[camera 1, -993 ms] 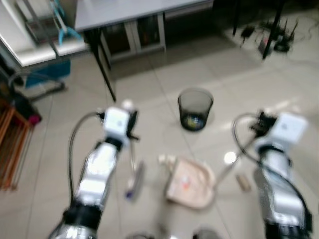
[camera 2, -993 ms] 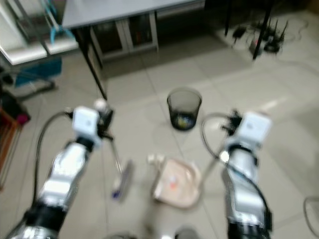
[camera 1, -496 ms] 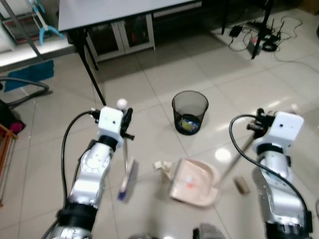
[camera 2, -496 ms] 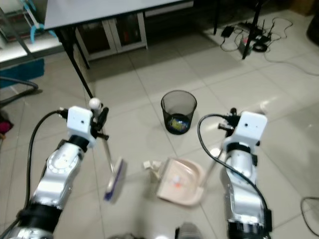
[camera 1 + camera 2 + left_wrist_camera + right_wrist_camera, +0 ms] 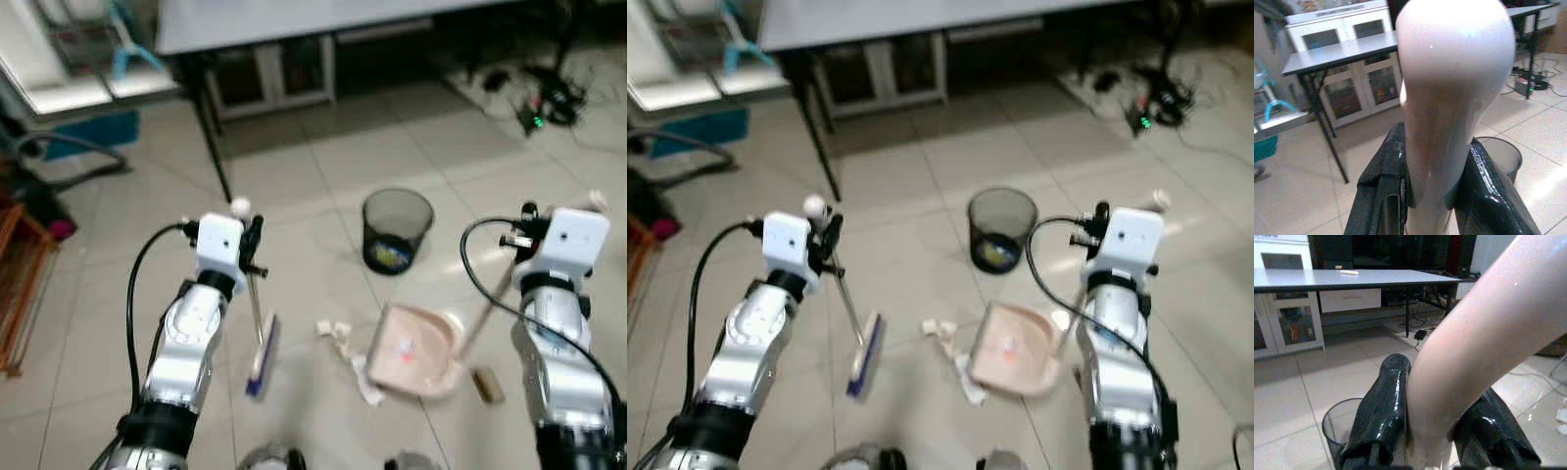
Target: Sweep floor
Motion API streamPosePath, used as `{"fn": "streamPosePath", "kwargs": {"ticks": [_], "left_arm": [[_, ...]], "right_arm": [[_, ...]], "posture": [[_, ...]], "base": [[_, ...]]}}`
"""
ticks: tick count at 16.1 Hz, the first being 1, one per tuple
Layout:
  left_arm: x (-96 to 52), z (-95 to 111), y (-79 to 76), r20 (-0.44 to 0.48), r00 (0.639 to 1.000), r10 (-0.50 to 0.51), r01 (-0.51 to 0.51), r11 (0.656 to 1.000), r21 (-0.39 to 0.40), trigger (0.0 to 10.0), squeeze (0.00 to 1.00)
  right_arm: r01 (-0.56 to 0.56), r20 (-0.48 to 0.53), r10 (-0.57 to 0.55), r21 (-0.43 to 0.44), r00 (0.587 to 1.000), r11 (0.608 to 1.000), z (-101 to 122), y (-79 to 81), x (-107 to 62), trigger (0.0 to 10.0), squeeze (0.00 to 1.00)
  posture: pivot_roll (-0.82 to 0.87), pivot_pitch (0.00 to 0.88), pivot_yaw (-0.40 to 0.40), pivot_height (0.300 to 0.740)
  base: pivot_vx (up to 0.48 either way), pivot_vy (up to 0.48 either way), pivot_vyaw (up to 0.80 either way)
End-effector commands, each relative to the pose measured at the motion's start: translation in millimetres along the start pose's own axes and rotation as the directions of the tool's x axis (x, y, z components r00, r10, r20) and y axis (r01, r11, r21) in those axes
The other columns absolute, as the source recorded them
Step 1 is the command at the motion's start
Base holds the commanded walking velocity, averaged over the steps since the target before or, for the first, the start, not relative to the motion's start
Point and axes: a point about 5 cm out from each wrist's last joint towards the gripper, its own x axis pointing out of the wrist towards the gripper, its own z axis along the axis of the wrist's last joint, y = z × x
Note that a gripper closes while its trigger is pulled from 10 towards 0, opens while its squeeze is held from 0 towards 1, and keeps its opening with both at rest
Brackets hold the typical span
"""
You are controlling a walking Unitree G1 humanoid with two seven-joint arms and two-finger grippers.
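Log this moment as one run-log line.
left gripper: shut on broom handle | right gripper: shut on dustpan handle | dustpan: on floor | paper scraps: beside dustpan | bin: beyond

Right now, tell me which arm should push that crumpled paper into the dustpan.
Left. The left gripper holds the broom, whose head rests left of the paper scraps. The right gripper only steadies the dustpan on their other side.

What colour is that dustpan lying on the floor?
The dustpan is pale pink, with something small and reddish on it. The left eye view shows it best.
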Motion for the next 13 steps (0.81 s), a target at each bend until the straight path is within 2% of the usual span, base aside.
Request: {"fn": "streamPosePath", "kwargs": {"ticks": [1,3,4,6,10,13], "left_arm": [[5.4,7,4.7,0.044,0.999,0.022,-0.023,1.0,0.016,10.0,0.0],[7.6,6,3.3,0.043,0.999,0.022,-0.023,1.0,0.019,10.0,0.0],[10.6,6,1.8,0.046,0.999,0.002,-0.003,1.0,0.023,10.0,0.0],[13.2,2,-1.1,0.035,0.999,-0.041,0.04,0.999,0.036,10.0,0.0],[17.1,-5,-12.8,0.009,0.993,-0.121,0.121,0.991,0.059,10.0,0.0],[21.7,-5,-20.6,0.018,0.982,-0.187,0.186,0.981,0.063,10.0,0.0]], "right_arm": [[0.021,0.064,-0.019,-0.037,0.998,0.999,11,-4.7,6.8,10.0,0.0],[0.011,0.07,-0.008,-0.049,0.998,0.999,12,-3.6,9.8,10.0,0.0],[-0.008,0.082,0.018,-0.11,0.996,0.994,12,-1.5,13.5,10.0,0.0],[-0.016,0.093,0.033,-0.176,0.995,0.984,9,-0.2,17.7,10.0,0.0],[-0.016,0.054,0.028,-0.227,0.998,0.974,-10,1.0,20.4,10.0,0.0],[-0.017,0.013,0.02,-0.196,1.0,0.98,-25,12.6,23.7,10.0,0.0]], "posture": [[-0.04,0.086,0.066,0.74],[-0.04,0.088,0.062,0.74],[-0.04,0.103,0.065,0.74],[-0.05,0.126,0.07,0.74],[-0.02,0.179,0.071,0.74],[0.0,0.216,0.091,0.74]], "base": [[0.0,0.0,0.0],[0.0,0.0,0.0],[0.0,0.0,0.0],[0.0,0.0,0.0],[0.0,0.0,0.0],[0.0,0.0,0.0]]}}
